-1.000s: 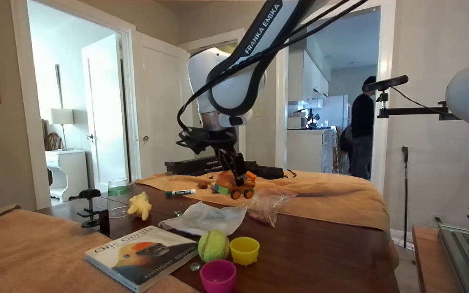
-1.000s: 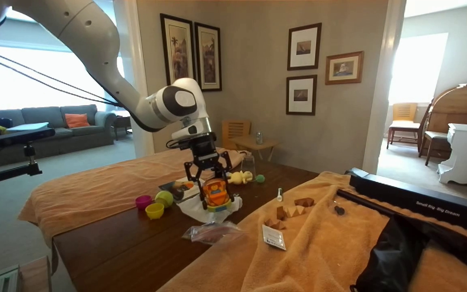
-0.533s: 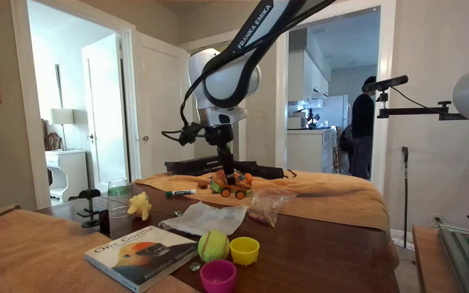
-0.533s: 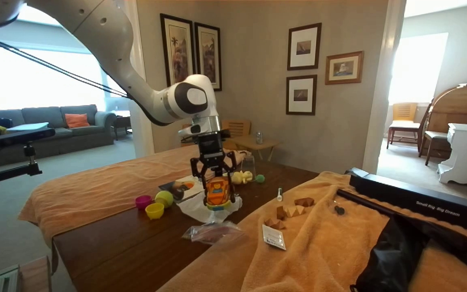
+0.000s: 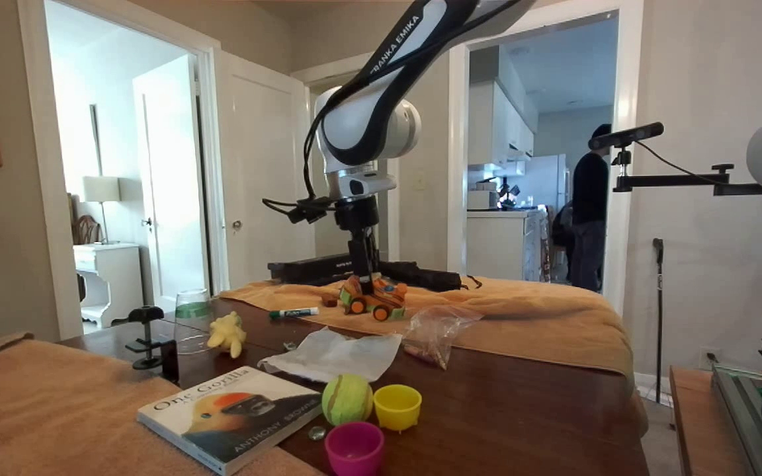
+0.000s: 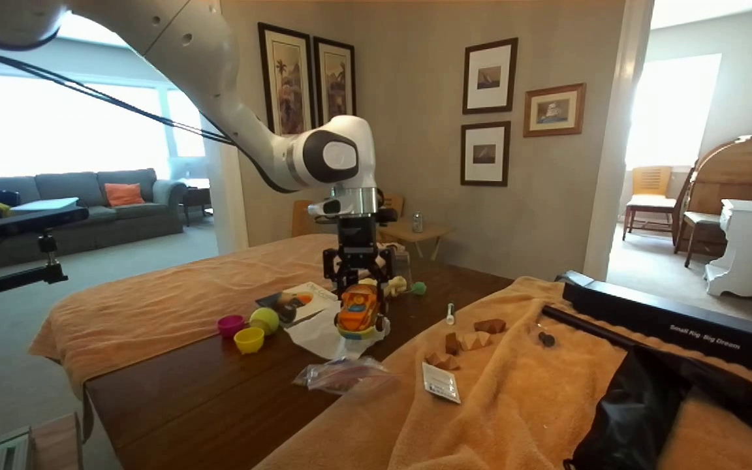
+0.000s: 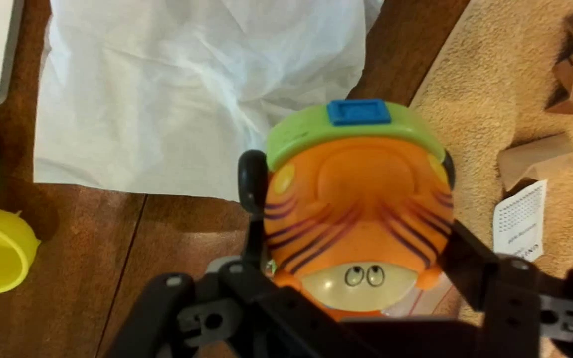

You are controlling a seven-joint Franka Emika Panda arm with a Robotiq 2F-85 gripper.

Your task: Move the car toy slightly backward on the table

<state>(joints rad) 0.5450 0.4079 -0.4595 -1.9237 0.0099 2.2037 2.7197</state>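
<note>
The car toy (image 5: 389,299) is orange with dark stripes, a green bumper and dark wheels. In both exterior views my gripper (image 5: 366,288) points down with its fingers on either side of the toy. In an exterior view the toy's front (image 6: 358,312) faces the camera, and it appears held above the table (image 6: 219,391). In the wrist view the toy (image 7: 358,184) fills the space between the dark fingers, one at each side. The exact contact is partly hidden by the toy's body. The dark brown table top (image 7: 57,313) shows below it.
White paper (image 5: 335,354) and a clear plastic bag (image 5: 437,330) lie near the toy. A tennis ball (image 5: 347,399), yellow cup (image 5: 397,408), pink cup (image 5: 354,449), book (image 5: 235,420), yellow lump (image 5: 227,334) and marker (image 5: 294,313) are around. An orange towel (image 5: 540,324) covers one side.
The gripper and toy have shifted together, slightly left and up in one exterior view and right in the other. The wrist has turned and become more upright; the toy has turned with it.
</note>
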